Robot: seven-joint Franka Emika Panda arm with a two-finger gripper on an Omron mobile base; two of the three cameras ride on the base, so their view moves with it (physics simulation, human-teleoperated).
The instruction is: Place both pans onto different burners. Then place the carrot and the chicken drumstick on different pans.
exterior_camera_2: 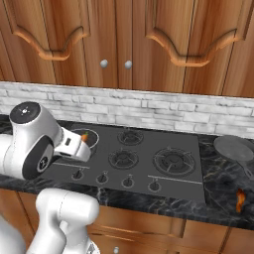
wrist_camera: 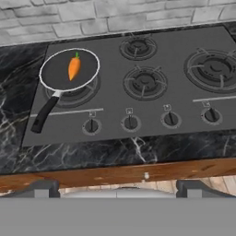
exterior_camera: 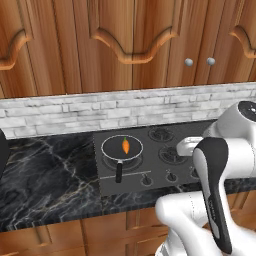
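Sitting on left burner (wrist_camera: 73,92) of stovetop (wrist_camera: 138,110): silver-rimmed pan (wrist_camera: 55,76), black handle pointing toward front edge. Carrot (wrist_camera: 73,67) lies inside this pan, green top toward backsplash. Plain grey pan (exterior_camera_2: 233,148) rests on marble counter (exterior_camera_2: 223,193) right of stovetop, off any burner. Chicken drumstick (exterior_camera_2: 240,200) lies on counter near front edge, just in front of grey pan, apart from it. Other burners bare. Gripper jaws fully spread, grasping nothing, hand raised back from stove.
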